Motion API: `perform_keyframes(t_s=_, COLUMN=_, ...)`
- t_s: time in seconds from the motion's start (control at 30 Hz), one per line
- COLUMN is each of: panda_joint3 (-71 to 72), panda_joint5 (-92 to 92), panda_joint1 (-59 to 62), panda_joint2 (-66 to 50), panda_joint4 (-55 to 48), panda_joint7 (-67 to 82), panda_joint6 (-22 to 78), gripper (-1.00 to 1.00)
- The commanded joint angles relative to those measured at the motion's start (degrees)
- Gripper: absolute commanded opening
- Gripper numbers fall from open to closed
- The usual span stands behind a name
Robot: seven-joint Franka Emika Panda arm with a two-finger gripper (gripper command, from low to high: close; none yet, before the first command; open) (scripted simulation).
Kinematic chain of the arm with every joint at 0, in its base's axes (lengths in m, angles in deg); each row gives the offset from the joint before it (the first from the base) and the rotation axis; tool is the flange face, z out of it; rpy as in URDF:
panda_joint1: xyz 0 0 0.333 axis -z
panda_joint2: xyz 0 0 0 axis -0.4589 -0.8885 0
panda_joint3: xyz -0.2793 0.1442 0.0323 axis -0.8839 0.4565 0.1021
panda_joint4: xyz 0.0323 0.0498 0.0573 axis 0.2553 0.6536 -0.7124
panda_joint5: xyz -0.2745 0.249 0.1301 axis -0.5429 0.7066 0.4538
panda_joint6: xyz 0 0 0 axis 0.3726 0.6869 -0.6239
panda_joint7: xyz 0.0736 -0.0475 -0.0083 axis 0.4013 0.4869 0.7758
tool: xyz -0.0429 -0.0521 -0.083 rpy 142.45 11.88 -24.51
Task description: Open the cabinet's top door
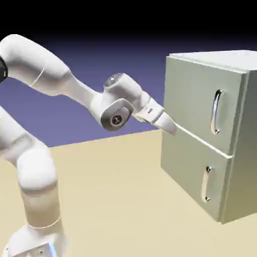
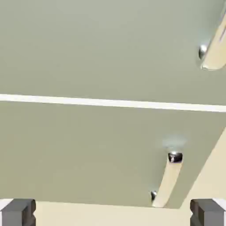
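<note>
Evidently the hand [image 2: 113, 212] is wide open, nothing between its tips. Main risk: catching the lower door's handle [image 2: 167, 183] instead of the upper one; in the hand view the lower sits nearer the middle, so a straight push could lead there. Second risk: tips knocking the flat of the top door [image 1: 201, 100] if the hand advances before shifting over. Cabinet [image 1: 241, 125] closed, both doors. Top door's handle [image 1: 217, 112] runs upright near the door's far edge from the arm; hand is apart from it, lower, toward the exterior view's left. Only its lower end shows at the hand view's upper right.
</note>
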Motion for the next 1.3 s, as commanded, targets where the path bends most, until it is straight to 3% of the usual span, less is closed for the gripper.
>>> perform_keyframes(t_s=0.0, panda_joint3=-1.1, panda_joint5=-2.5, panda_joint1=-1.1, panda_joint2=0.6, panda_joint4=-0.4, panda_joint7=-1.5, panda_joint6=0.3, gripper=0.0)
perform_keyframes(t_s=1.27, panda_joint3=-44.4, panda_joint5=-97.2, panda_joint1=-41.9, panda_joint2=22.8, panda_joint4=-14.7, panda_joint7=-60.0, panda_joint6=12.5, gripper=0.0)
